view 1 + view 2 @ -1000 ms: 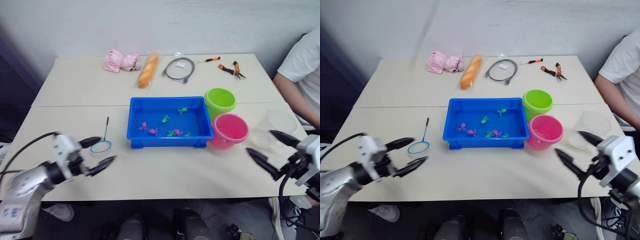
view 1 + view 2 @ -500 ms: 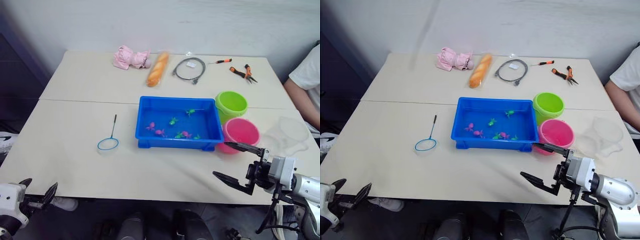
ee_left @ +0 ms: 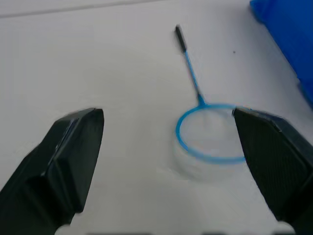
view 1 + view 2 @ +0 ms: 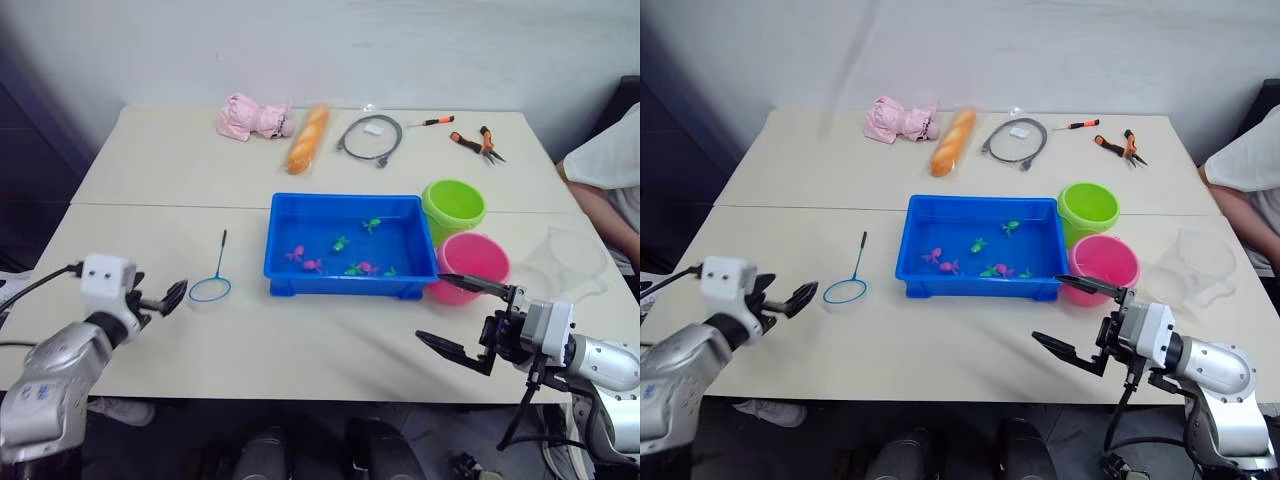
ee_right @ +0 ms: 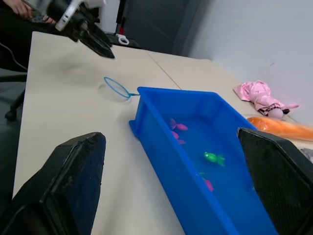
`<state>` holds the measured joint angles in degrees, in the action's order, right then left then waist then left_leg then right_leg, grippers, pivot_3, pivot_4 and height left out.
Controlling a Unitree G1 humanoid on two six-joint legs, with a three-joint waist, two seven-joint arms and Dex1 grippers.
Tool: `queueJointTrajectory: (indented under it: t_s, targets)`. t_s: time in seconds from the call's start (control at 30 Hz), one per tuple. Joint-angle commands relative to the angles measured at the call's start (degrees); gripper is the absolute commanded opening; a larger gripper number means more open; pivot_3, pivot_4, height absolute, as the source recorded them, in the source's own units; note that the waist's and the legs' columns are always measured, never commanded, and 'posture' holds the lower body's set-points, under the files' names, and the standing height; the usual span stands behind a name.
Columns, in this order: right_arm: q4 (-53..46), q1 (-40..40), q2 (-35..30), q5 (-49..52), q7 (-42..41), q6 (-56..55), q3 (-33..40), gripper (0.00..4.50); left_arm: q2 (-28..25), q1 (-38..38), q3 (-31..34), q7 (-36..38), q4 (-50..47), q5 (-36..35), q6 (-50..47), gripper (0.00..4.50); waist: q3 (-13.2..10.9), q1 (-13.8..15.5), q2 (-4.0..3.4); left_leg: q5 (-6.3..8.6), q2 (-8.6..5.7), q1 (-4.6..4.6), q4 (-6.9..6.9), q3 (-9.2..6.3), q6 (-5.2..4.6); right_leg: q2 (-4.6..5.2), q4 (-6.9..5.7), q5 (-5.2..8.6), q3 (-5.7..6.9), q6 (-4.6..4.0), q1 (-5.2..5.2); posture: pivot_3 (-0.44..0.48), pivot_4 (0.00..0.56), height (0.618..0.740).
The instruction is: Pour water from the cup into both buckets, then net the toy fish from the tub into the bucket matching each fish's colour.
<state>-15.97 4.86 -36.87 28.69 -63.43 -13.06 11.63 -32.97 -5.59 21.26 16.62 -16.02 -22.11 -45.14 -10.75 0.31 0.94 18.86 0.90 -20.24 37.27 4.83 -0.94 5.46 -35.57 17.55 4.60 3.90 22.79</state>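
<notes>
The blue tub (image 4: 345, 199) stands mid-table with several small pink fish (image 4: 305, 264) and green fish (image 4: 340, 242) in it. Right of it are the lime green bucket (image 4: 453, 205) and, nearer, the pink bucket (image 4: 472, 262). The clear cup (image 4: 570, 262) sits upright further right, away from both grippers. The net (image 4: 210, 289) lies flat left of the tub, its handle pointing away. My left gripper (image 3: 167, 113) is open just left of the net's hoop, holding nothing. My right gripper (image 4: 430, 307) is open and holds nothing, in front of the pink bucket, by the tub's near right corner.
Along the far edge lie a pink plush toy (image 4: 250, 117), a bread loaf (image 4: 305, 140), a grey coiled cable (image 4: 368, 137), a screwdriver (image 4: 430, 121) and pliers (image 4: 478, 142). A person's arm (image 4: 605, 170) rests at the right edge, behind the cup.
The left gripper drew back to the table's front left edge, then came back beside the net. The right gripper swung left from beside the cup to the pink bucket's front. The camera shifted.
</notes>
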Motion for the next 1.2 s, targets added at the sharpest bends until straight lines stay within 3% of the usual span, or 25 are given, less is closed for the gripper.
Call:
queueJointTrajectory:
  t_s: [0.03,0.2,0.37,0.47,0.73,0.8,0.93,1.07,1.2]
  targets:
    - [-2.40,0.18,-0.09,0.06,2.33,1.19,0.73,4.47,1.75,-11.02,-8.12,-2.65,6.63,3.19,-4.34,4.50,0.00,0.54,0.02,-0.03,-0.02,-0.01,0.08,0.00,-0.03,0.00,-0.05,-0.03,0.02,0.05,-0.03,0.000,0.150,0.738]
    - [-3.36,-0.15,0.68,-1.48,5.96,1.96,0.40,4.47,5.93,-19.48,-14.57,-5.18,17.09,7.91,-2.73,4.50,0.00,0.53,0.02,-0.02,-0.03,-0.05,0.15,0.08,-0.01,-0.03,-0.05,-0.08,-0.02,0.14,0.00,0.000,0.150,0.738]
    - [-4.89,-0.46,1.29,-2.52,8.55,3.23,-0.56,4.47,9.47,-25.31,-15.63,-9.09,27.49,10.73,-6.14,4.50,0.00,0.56,0.04,-0.05,-0.03,-0.04,0.20,0.14,0.03,-0.07,-0.10,-0.08,-0.02,0.15,0.02,0.000,0.150,0.738]
    - [-5.49,-0.29,1.36,-2.84,9.24,3.58,-0.77,4.50,10.56,-26.79,-15.48,-9.06,30.24,10.71,-7.93,3.66,0.00,0.84,0.05,-0.05,-0.03,-0.05,0.27,0.14,0.03,-0.07,-0.15,-0.08,-0.02,0.15,0.02,0.000,0.150,0.738]
    - [-5.19,1.85,1.57,-3.39,9.82,1.90,-0.25,4.50,9.72,-24.59,-14.97,-7.27,30.85,11.54,-6.73,0.05,0.01,1.13,0.06,-0.04,-0.03,-0.04,0.42,0.14,0.02,-0.05,-0.24,-0.08,-0.04,0.15,-0.01,0.000,0.150,0.738]
    - [-4.78,2.27,1.49,-3.33,9.57,1.38,0.13,4.50,9.39,-24.80,-9.67,-6.48,30.84,9.06,-2.46,0.01,0.01,1.05,0.06,-0.03,-0.03,-0.04,0.47,0.15,0.02,-0.04,-0.24,-0.08,-0.06,0.15,-0.02,0.000,0.150,0.738]
    - [-7.59,3.13,-0.84,0.65,10.99,9.77,0.86,4.50,4.75,-24.51,-1.14,7.56,26.06,0.20,8.01,0.01,-0.07,0.65,0.18,-0.06,0.04,-0.09,0.48,0.13,0.08,-0.07,-0.26,-0.08,-0.03,0.15,0.04,0.000,0.150,0.738]
    - [-13.61,2.28,-6.85,4.18,14.09,25.05,0.18,4.50,-6.84,-19.20,-5.73,29.47,19.51,-3.53,10.47,0.01,-0.06,-0.41,0.16,-0.05,0.07,-0.08,0.48,0.14,0.14,-0.05,-0.30,-0.07,-0.09,0.12,0.10,0.000,0.150,0.738]
    - [-17.35,-6.30,-9.78,12.06,14.43,36.90,-2.97,4.50,-16.15,-18.35,-10.65,49.70,12.02,-6.56,16.83,0.01,-0.07,-0.47,0.10,-0.04,0.06,-0.10,0.47,0.07,0.15,-0.01,-0.25,-0.03,-0.09,0.06,0.09,0.000,0.150,0.738]
